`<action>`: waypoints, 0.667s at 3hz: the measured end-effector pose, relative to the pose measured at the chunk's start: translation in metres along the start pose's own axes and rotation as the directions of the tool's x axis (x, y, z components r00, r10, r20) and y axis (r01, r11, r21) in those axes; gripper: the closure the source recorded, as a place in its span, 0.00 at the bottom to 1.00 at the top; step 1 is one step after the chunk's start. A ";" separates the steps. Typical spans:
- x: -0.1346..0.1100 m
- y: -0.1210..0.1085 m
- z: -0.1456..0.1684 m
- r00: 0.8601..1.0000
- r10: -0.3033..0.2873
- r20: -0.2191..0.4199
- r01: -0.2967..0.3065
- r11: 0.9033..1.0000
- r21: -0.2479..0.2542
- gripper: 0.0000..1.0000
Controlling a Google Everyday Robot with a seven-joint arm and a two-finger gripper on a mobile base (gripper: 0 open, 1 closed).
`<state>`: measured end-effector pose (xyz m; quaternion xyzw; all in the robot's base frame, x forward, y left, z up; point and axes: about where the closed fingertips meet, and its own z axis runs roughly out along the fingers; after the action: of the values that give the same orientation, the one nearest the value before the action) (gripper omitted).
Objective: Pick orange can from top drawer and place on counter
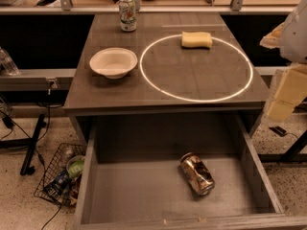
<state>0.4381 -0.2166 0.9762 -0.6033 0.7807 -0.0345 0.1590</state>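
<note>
Top drawer (144, 195) is pulled out at the near edge of the desk (96, 95), grey, low sides, bare floor. Orange can (196, 173) lies on its side on the drawer bottom, right of centre, nearer the back than the front, at a slant w/ one end toward the back-left and the other toward the front-right. Shiny orange-brown and gold w/ dark patches, looks dented; no readable brand or text on it. Wire basket (60, 176) of rubbish sits on the floor just left of the drawer.

On the desk top: white bowl (113, 62) near the left edge, just outside the thin white circle (195, 67). Yellow sponge (196, 39) lies across the circle's far arc. White-and-green can (127, 14) stands upright at the far edge, left of centre; label too small to read.

Gripper (280, 102), cream-yellow, hangs off the desk's right edge, approx level w/ the near-right corner, well apart from the orange can. Open.
</note>
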 end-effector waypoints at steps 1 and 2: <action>0.000 0.000 0.000 1.000 0.000 0.000 0.000 1.000 0.000 0.00; 0.002 0.002 0.007 1.000 0.007 0.001 -0.007 1.000 -0.011 0.00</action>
<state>0.4380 -0.2171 0.9683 -0.6014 0.7830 -0.0292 0.1561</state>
